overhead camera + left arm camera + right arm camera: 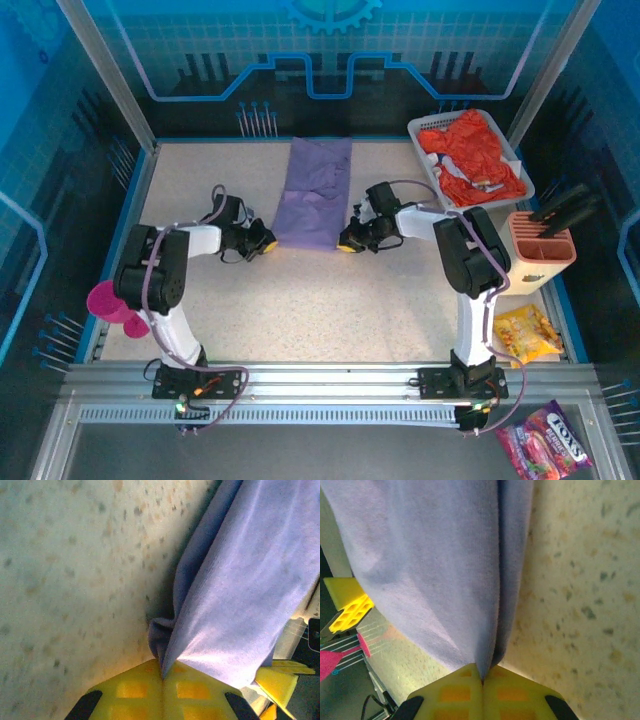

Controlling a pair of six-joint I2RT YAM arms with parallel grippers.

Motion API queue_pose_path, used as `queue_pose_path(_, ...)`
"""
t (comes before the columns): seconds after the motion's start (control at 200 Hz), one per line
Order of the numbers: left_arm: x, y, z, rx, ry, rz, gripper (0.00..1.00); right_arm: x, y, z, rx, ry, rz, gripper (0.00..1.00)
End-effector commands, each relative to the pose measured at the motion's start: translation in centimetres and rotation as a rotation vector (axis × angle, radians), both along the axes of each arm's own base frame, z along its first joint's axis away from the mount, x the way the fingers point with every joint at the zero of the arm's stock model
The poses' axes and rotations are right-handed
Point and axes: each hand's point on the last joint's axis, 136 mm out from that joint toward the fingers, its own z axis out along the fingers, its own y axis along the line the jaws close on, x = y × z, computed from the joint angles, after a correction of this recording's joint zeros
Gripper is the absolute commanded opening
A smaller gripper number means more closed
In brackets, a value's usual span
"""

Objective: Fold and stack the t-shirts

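Pinching the near hem of the purple shirt, the left hand and right hand each sit at one corner, clamped on cloth. The wrist views bear this out: the left hand's yellow pads meet with a fold of fabric caught between them, and the right hand's do likewise. Beyond both hands the shirt lies flat on the tabletop as a long strip (sleeves apparently tucked in already). Gripping both corners at once would let the hem be carried away from the hands and over the far half, halving the length evenly. The orange shirt sits well to the right of the right hand, heaped in the basket, not yet folded.
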Motion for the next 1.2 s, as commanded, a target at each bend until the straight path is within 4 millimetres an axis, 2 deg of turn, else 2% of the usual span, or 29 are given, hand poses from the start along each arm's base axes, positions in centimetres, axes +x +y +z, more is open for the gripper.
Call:
queue_pose_path(0.0,-1.8,0.4,1.2,0.052,-0.033,0.002,0.0,-1.6,-1.0,1.5,0.0,0.002,0.02,0.01)
queue_pose_path(0.175,-5.6,-0.9,2.0,0.083,-0.048,-0.006,0.0,-4.1,-2.1,1.6,-0.028,0.008,0.033,0.0)
queue_pose_path(0.355,-9.3,-2.7,1.8,0.1,-0.026,-0.007,0.0,-7.0,-2.6,1.3,-0.044,0.022,0.064,0.0)
queue_pose_path(0.565,-13.1,-2.5,0.6,0.138,0.009,0.018,0.0,-9.8,-3.5,1.2,-0.067,0.027,0.082,0.0)
queue_pose_path(0.585,-13.4,-2.5,0.6,0.143,0.007,0.019,0.0,-10.7,-3.8,0.6,-0.075,0.044,0.087,0.0)
queue_pose_path(0.62,-13.8,-2.4,0.6,0.148,0.005,0.022,0.05,-11.2,-3.9,0.5,-0.078,0.048,0.096,0.0)
queue_pose_path(0.68,-14.5,-2.2,0.5,0.15,0.002,0.03,0.2,-12.0,-4.1,0.2,-0.085,0.054,0.11,0.0)
queue_pose_path(0.775,-14.9,-2.0,0.3,0.146,-0.016,0.031,0.47,-12.6,-4.1,-0.1,-0.083,0.059,0.123,0.0)
queue_pose_path(0.9,-15.0,-2.5,0.3,0.134,-0.037,-0.009,0.6,-12.9,-3.9,-0.6,-0.071,0.071,0.129,0.0)
queue_pose_path(1.106,-13.7,-5.0,0.7,0.042,-0.072,-0.101,0.63,-12.6,-4.0,-0.7,-0.082,0.068,0.128,0.0)
queue_pose_path(1.196,-13.1,-6.0,1.1,0.03,-0.086,-0.152,0.58,-12.6,-4.0,-0.8,-0.083,0.072,0.128,0.0)
